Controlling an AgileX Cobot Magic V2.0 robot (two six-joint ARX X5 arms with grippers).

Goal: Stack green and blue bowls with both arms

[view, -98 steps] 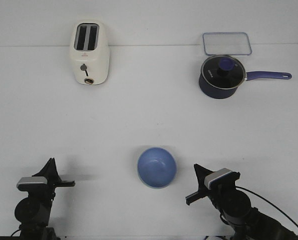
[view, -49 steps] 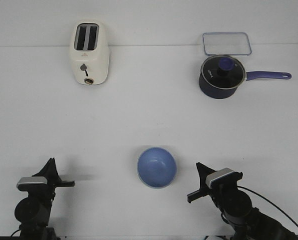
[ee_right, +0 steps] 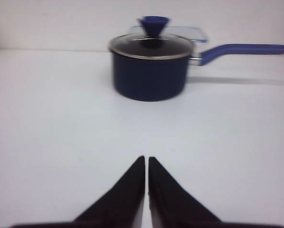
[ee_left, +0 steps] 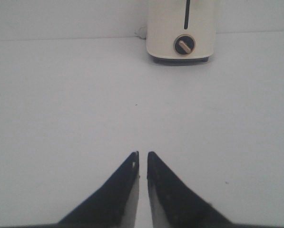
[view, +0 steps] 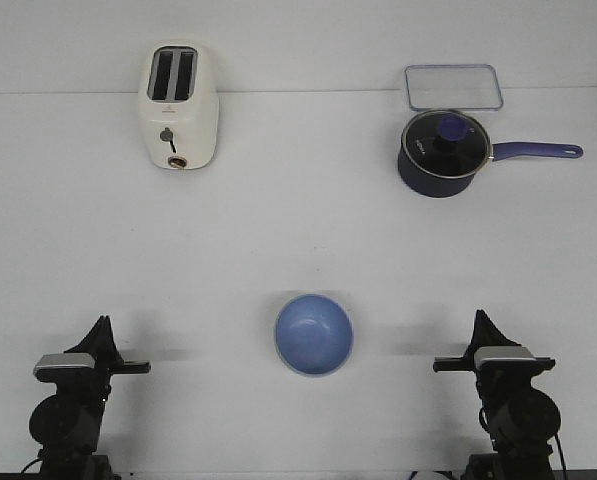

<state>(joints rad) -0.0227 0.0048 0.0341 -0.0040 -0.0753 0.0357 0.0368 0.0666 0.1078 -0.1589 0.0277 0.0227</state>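
The periwinkle blue bowl (view: 314, 333) stands upright at the table's front middle. A thin pale green edge (view: 308, 373) shows under its near rim, so the green bowl seems to sit beneath it; the rest of the green bowl is hidden. My left gripper (view: 101, 325) is at the front left, well left of the bowl, shut and empty; the left wrist view shows it over bare table (ee_left: 142, 153). My right gripper (view: 478, 318) is at the front right, well right of the bowl, shut and empty (ee_right: 146, 157). Neither wrist view shows a bowl.
A cream toaster (view: 179, 105) stands at the back left, straight ahead of the left gripper (ee_left: 181, 29). A dark navy saucepan with a glass lid (view: 442, 152) stands at the back right, handle pointing right, ahead of the right gripper (ee_right: 150, 66). A clear container lid (view: 454, 86) lies behind it.
My right arm has swung away from the bowl to the right and now points straight ahead. The left arm and the bowl have not moved.
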